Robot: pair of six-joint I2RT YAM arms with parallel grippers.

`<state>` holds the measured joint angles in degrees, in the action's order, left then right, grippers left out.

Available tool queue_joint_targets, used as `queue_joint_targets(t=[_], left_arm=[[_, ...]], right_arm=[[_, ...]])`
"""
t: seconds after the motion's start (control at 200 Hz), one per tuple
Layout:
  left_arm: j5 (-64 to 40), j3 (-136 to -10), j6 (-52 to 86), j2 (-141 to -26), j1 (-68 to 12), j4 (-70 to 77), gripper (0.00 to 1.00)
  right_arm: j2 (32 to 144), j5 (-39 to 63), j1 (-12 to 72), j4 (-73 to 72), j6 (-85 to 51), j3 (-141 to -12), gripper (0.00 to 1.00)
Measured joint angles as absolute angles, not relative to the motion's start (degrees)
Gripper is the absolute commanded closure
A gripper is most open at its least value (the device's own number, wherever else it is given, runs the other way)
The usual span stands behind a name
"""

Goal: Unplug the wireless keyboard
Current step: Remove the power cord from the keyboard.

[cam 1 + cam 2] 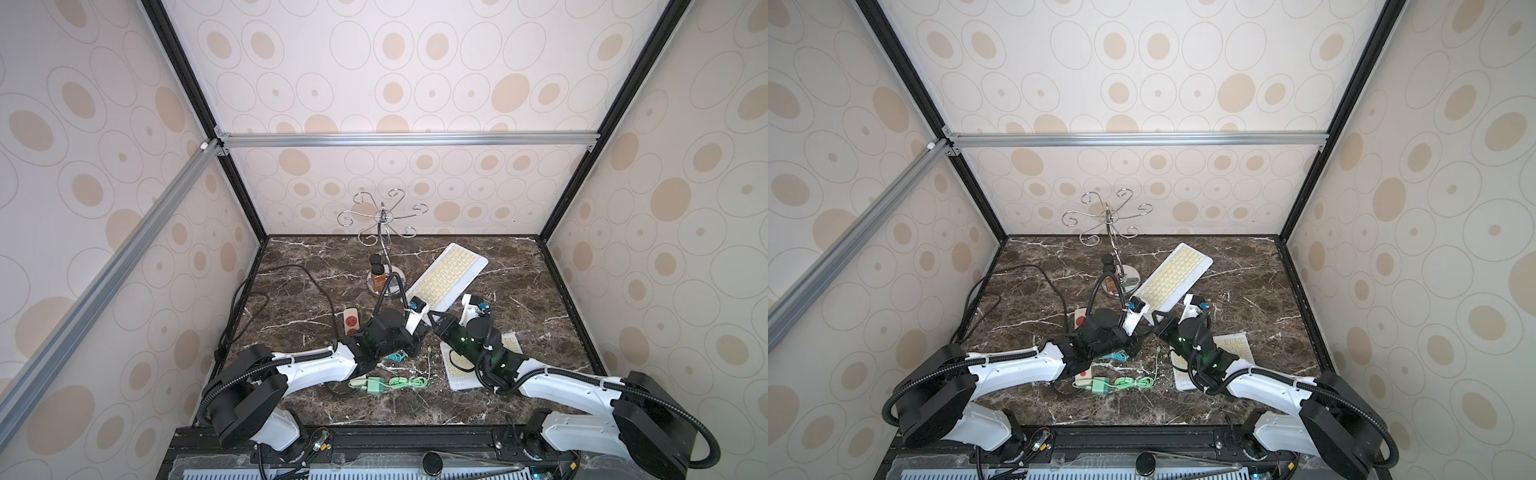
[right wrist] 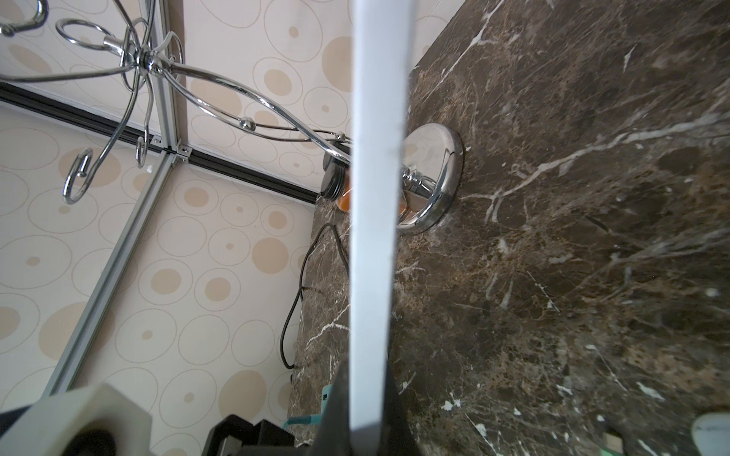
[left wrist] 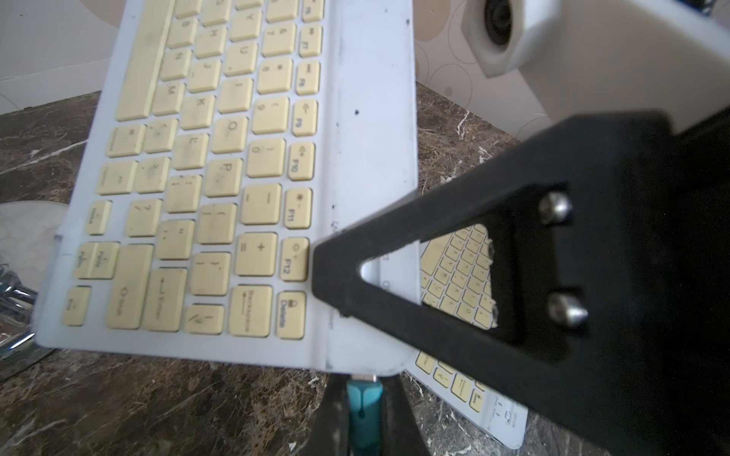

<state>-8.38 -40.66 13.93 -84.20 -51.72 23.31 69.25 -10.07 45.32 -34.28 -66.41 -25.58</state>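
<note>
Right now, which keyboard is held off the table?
The farther keyboard, clamped by the right hand, teal plug in its edge; the nearer keyboard lies flat beneath the right arm.

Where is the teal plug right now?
In the left wrist view, the teal plug sits at the lifted keyboard edge by the Delete corner, held in the left gripper.

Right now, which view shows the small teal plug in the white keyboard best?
Left wrist view: the small teal plug is close up, in the white keyboard's edge. Right wrist shows a teal sliver; in both top views the left arm hides it.
</note>
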Motion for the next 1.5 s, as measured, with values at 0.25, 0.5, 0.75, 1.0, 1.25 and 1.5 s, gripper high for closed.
queue_joint_targets(t=[0.25,0.5,0.75,1.0,1.25,1.5], left_arm=[[-8.67,-40.51,14.02,-84.20,-51.24,22.35,1.00],[-8.99,-39.66,14.24,-83.33,-51.16,22.20,1.00],[-9.82,-39.53,15.20,-83.29,-50.98,21.85,1.00],[-10.57,-39.20,15.66,-83.15,-50.87,21.96,1.00],[-11.03,-38.81,15.84,-82.72,-50.87,21.87,1.00],[-11.14,-38.04,15.88,-81.41,-50.85,22.28,1.00]], right_arm=[[71.46,-9.34,45.32,-36.71,-64.82,-25.58,1.00],[71.81,-8.80,45.63,-38.59,-63.55,-24.91,1.00],[73.10,-8.32,45.69,-43.68,-62.63,-23.07,1.00],[73.60,-8.91,45.95,-46.46,-63.61,-21.67,1.00],[73.60,-8.45,46.09,-46.94,-62.87,-21.45,1.00],[73.45,-8.45,46.44,-49.08,-62.87,-20.80,1.00]])
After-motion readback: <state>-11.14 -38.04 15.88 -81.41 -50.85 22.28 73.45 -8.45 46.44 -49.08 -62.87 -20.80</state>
